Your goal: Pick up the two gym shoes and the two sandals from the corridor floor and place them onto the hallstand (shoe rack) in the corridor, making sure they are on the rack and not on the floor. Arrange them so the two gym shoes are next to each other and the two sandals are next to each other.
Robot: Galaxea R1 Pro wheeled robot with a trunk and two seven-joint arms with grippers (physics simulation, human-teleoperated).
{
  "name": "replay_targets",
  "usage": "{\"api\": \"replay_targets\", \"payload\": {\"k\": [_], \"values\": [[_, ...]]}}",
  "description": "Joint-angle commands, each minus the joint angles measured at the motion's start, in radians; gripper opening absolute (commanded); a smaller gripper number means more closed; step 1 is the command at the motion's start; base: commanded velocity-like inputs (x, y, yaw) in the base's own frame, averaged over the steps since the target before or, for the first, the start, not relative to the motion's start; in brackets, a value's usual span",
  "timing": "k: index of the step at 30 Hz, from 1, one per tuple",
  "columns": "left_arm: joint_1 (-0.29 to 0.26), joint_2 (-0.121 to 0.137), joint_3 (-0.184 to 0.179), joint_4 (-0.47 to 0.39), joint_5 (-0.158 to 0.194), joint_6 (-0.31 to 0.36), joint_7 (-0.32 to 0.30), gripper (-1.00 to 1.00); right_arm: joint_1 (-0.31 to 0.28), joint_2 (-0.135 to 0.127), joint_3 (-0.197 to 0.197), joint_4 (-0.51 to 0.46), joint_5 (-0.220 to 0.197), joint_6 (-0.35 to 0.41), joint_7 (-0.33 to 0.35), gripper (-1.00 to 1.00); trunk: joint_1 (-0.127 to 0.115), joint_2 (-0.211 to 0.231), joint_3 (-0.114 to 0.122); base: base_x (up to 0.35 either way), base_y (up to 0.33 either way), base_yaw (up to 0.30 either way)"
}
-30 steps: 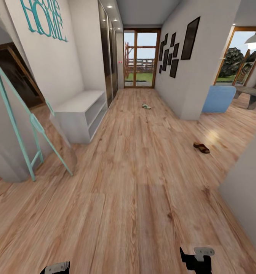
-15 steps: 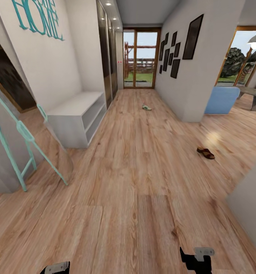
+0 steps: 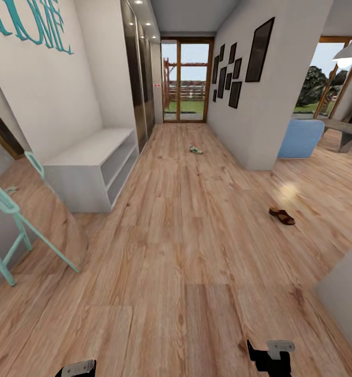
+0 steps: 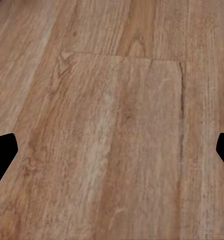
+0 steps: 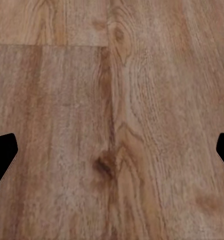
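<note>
**Corridor ahead, two shoes lying on the floor**

Much is cut off or too small to read. At the bottom edge of the head view only a sliver of the left gripper (image 3: 75,368) and the upper part of the right gripper (image 3: 271,355) show. In each wrist view two black fingertips sit at opposite edges with bare planks between them, so both grippers stand spread apart and hold nothing. The turquoise wall lettering (image 3: 32,23) is cropped at the top and left, and the turquoise-framed mirror (image 3: 19,220) leaning at the left is cut by the picture's edge.

One gym shoe (image 3: 196,150) shows, far down the floor (image 3: 197,251) near the glass door (image 3: 184,81); it is a pale, greenish speck and its stripes and laces cannot be made out. Its long axis seems to run slantwise across the corridor, but toe and heel cannot be told apart.

One sandal (image 3: 282,215) shows, dark brown, near the floor's right side past the wall corner, well apart from the gym shoe. Its long axis lies nearly across the corridor, slightly slanted; which end is the toe is unclear.

One white two-shelf bench (image 3: 92,167) stands against the left wall, its shelves open toward the corridor. Nine dark picture frames (image 3: 233,70) hang on the right wall.
</note>
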Motion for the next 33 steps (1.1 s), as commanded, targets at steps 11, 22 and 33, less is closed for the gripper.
{"api": "replay_targets", "payload": {"k": [11,22,33], "values": [[-0.001,0.0,0.002,0.001,-0.003,-0.003,0.0,1.0,-0.001,0.0,-0.009,0.0,0.007,-0.003,0.005,1.0,0.0,0.0,-0.001,0.338,0.0,-0.003],[-0.001,-0.001,0.002,0.001,-0.003,-0.003,0.0,1.0,-0.001,0.0,-0.009,0.0,0.006,-0.003,0.003,1.0,0.0,0.0,-0.001,0.338,0.0,0.0],[-0.001,0.0,0.002,0.001,-0.003,-0.003,0.0,1.0,-0.001,0.0,-0.009,0.0,0.006,-0.003,0.001,1.0,0.0,0.0,-0.001,0.338,0.0,0.0]]}}
